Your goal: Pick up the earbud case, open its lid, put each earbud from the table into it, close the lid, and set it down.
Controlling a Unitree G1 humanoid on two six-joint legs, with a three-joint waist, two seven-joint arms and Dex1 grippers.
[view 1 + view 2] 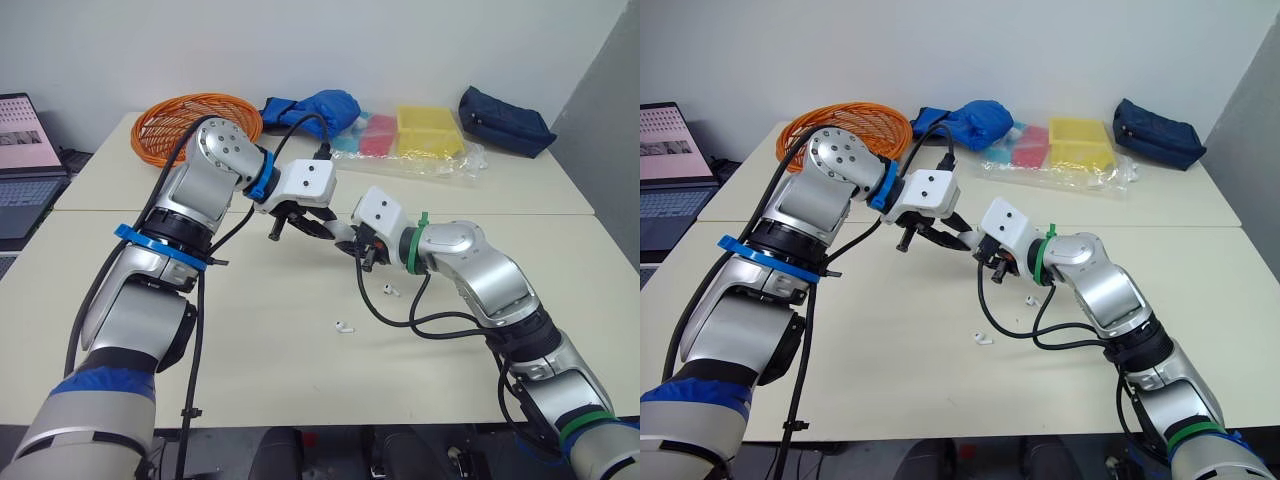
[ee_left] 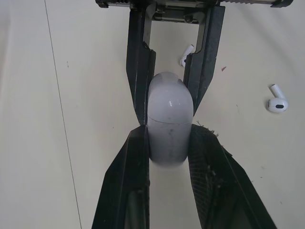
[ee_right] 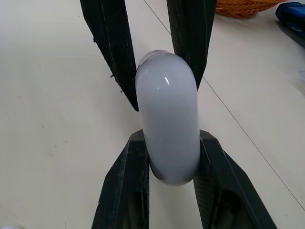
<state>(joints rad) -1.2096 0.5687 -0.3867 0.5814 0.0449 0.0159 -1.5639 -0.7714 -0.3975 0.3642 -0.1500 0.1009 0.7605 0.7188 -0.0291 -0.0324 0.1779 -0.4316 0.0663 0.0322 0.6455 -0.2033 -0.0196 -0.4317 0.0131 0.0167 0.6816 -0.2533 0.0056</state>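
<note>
Over the table (image 1: 280, 390): the earbud case (image 2: 169, 129) is hanging in the air, clear of the surface, between the two grippers.
Left gripper (image 2: 169, 140): its two fingers are pressing on the case from both sides, gripping one end.
Right gripper (image 3: 170, 143): it is facing the left one and pinching the same case at the opposite, rounded end.
Case lid: it is sitting closed, with a thin seam showing across the shell.
First earbud (image 1: 390, 290): it is lying on the table just beside the right gripper.
Second earbud (image 1: 343, 327): it is lying nearer the robot, apart from the first.
Far left corner: an orange basket (image 1: 185, 115) is standing there.
</note>
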